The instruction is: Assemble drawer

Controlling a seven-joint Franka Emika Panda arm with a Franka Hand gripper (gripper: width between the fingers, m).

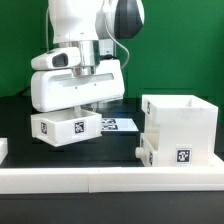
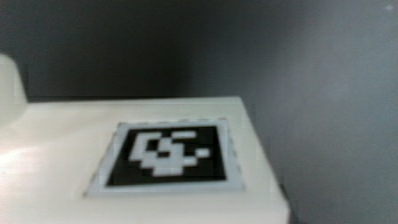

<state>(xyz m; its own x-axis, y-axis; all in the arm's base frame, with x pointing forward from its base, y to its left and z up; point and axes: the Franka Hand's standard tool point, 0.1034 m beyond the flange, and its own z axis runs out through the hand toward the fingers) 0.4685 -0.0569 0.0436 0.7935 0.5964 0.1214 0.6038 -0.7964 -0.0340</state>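
- Small open-topped white plastic tray (image 1: 65, 125) with square tag, mid-desk (image 1: 15, 108), under arm.
- Fingers (image 1: 84, 73) clamped on its rim.
- Tall boxy white plastic case (image 1: 180, 130) at desk's front edge, second tray (image 1: 160, 155) slotted in.

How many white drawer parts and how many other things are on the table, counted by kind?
Drawer case: 1
Drawer trays, one under the gripper, one in the case: 2
Marker board: 1
White border rail: 1
Total: 5
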